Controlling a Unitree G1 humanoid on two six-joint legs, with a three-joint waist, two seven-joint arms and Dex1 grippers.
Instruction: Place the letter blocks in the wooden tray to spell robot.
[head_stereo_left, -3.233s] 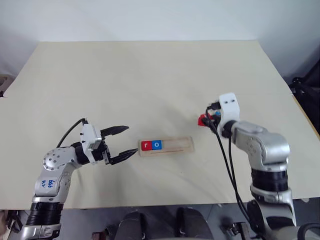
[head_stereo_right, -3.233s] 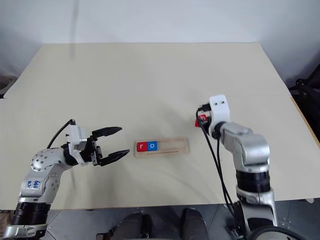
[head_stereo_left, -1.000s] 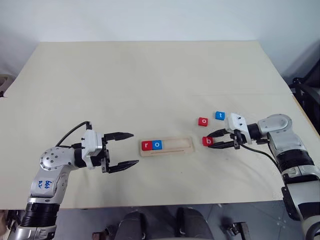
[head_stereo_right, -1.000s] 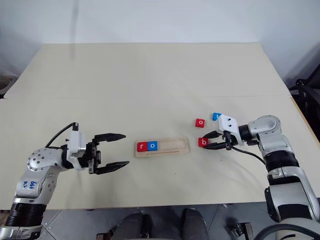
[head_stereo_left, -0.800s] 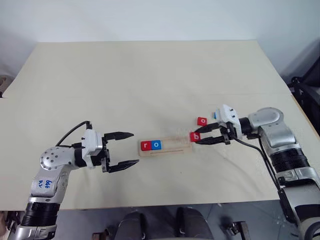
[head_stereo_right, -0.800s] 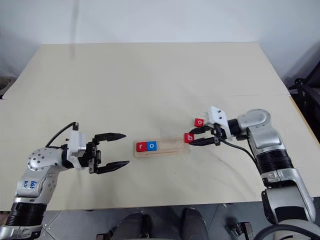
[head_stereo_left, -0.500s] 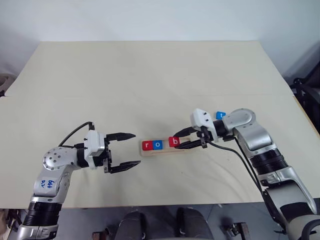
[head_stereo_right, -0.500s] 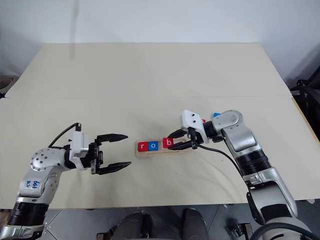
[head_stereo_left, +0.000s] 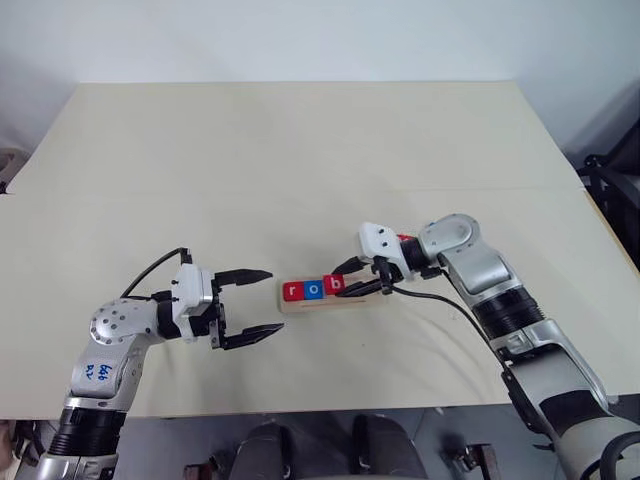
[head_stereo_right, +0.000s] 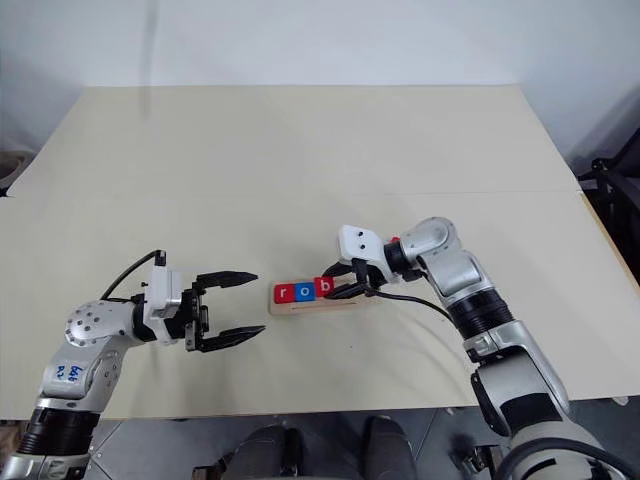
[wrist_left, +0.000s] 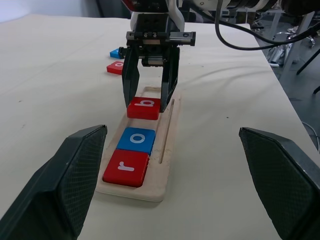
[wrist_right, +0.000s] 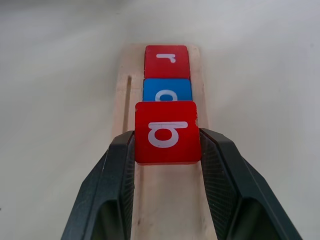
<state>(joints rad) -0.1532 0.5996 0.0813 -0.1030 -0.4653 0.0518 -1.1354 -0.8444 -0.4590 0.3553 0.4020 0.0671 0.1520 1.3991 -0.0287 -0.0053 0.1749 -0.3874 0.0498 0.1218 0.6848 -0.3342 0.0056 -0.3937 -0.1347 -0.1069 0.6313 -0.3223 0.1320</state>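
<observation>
Left claw (head_stereo_left: 250, 302): nearest item, low over the cream surface (head_stereo_left: 300, 150) on the robot's left. Both black fingers spread wide apart, released, nothing between them. It points level toward the near end of the wooden tray, close to it but apart.

Wooden tray (wrist_left: 165, 150): pale strip with a long shallow groove, lying flat on the surface between the two claws, its long axis running left to right in the head views.

Red "r" block (wrist_left: 126, 168): seated at the tray's left end, flat.

Blue "o" block (wrist_left: 137, 140): seated just beside the "r", edges touching, flat.

Red "b" block (wrist_right: 167, 132): third position, next to the blue "o" and over the tray. It is pinched on two opposite sides by the right claw. Whether its underside is fully resting on the wood cannot be told; the right wrist view shows it slightly above and overlapping the "o" edge.

Right claw (head_stereo_left: 356, 281): clenched on the "b" block, one finger on each side, reaching in from the robot's right and angled downward over the tray's empty right half.

Second red block (wrist_left: 116, 67): loose on the surface beyond the tray, behind the right claw, letter too small to read.

Second blue block (wrist_left: 116, 52): loose, just past the red one, letter not legible.
</observation>
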